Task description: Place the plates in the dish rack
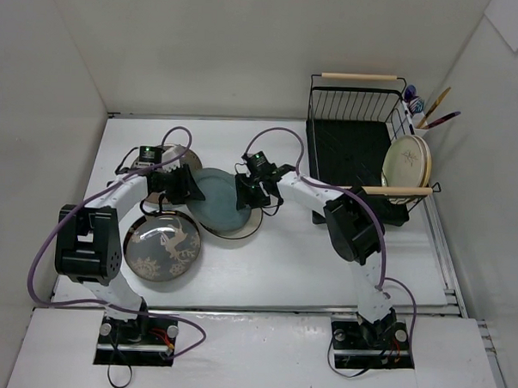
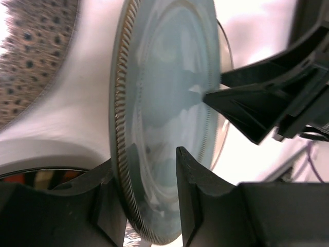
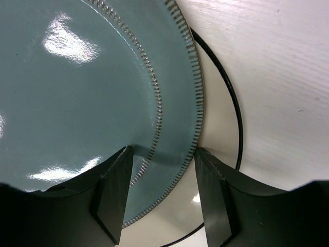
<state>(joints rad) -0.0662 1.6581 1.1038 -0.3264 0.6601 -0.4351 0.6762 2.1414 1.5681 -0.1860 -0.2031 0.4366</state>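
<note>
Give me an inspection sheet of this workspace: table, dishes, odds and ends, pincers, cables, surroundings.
Surface: white table, bare parts look clean.
Job's things: teal plate mid-table, overlapping a dark-rimmed beige plate; dark floral plate flat by the left arm; one more plate half hidden behind that arm; pale plates standing in the dish rack, far right.
Clutter: utensils standing at the rack's far right corner.
Grippers: left pincer has a finger either side of the teal plate's rim, grip unclear; right pincer part shut, straddling the opposite rim.
Cables: purple cables loop along both arms.
Surroundings: white walls on three sides.
</note>
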